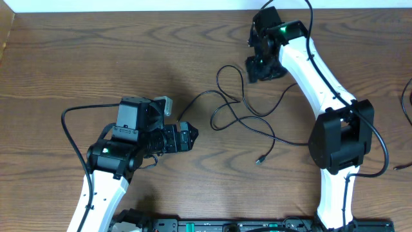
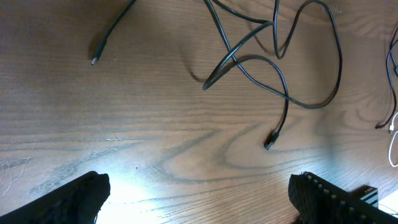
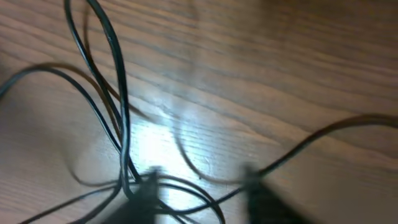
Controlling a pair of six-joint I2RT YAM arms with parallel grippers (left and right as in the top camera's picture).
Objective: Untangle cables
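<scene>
The cables (image 1: 241, 113) lie as thin black cords in loose crossing loops at the table's middle, with a plug end (image 1: 259, 160) towards the front. In the left wrist view the cables (image 2: 273, 68) lie beyond my fingers, and a thin white cord (image 2: 393, 149) shows at the right edge. My left gripper (image 1: 190, 137) is open and empty just left of the loops, high over bare wood (image 2: 199, 185). My right gripper (image 1: 262, 69) is at the far side, over the upper loop. In the blurred right wrist view its fingers (image 3: 202, 190) stand apart, with cable strands (image 3: 118, 124) running between them.
Thick black leads run along both arms. Another dark cord (image 1: 405, 96) and a small plug (image 1: 399, 167) lie at the table's right edge. A rail with equipment (image 1: 225, 225) runs along the front edge. The table's back edge (image 1: 129, 11) meets a white wall.
</scene>
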